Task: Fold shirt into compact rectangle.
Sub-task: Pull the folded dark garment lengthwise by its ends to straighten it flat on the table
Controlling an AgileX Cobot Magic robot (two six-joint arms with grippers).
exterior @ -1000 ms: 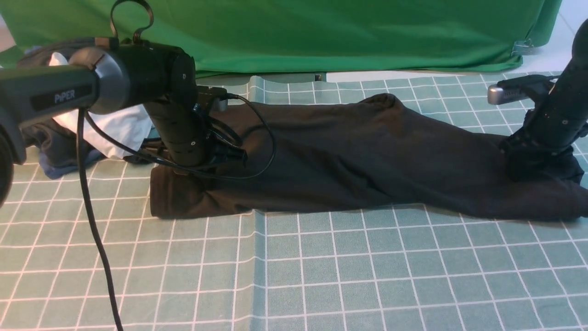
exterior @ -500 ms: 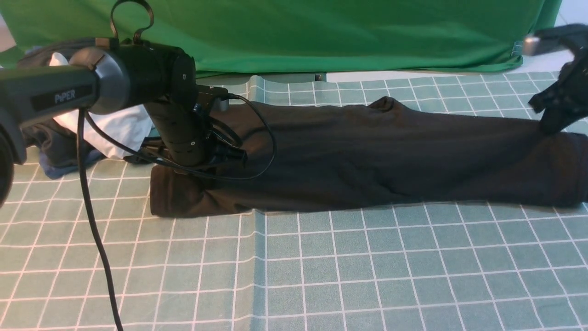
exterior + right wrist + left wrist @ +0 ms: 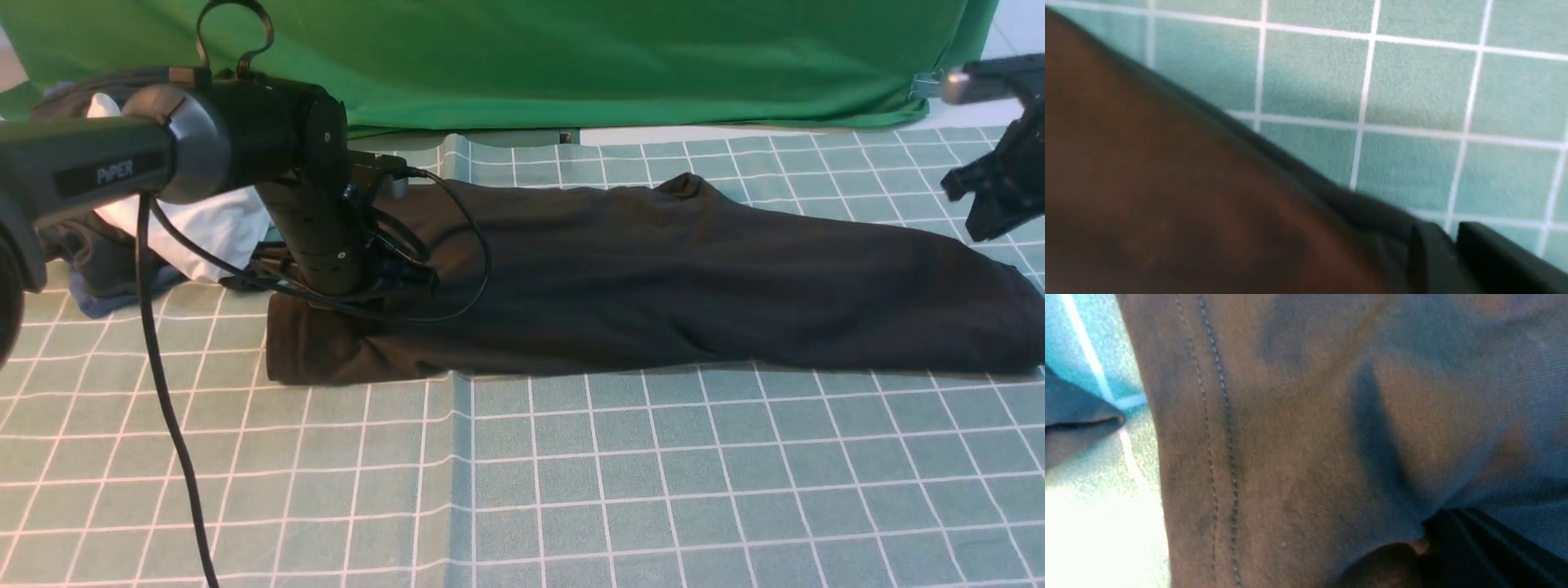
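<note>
Front view: the shirt [image 3: 653, 278] lies as a long band across the surface [image 3: 571, 474]. The left gripper [image 3: 384, 282] bears down on its left end, likely anchoring it, while the right gripper [image 3: 984, 204] hangs clear above the right end. Left wrist view alone shows closed jaws puckering hemmed cloth, seemingly pinched. Right wrist view shows blurred fingers [image 3: 1494, 261] over the shirt's edge; whether they are open or closed cannot be told
</note>
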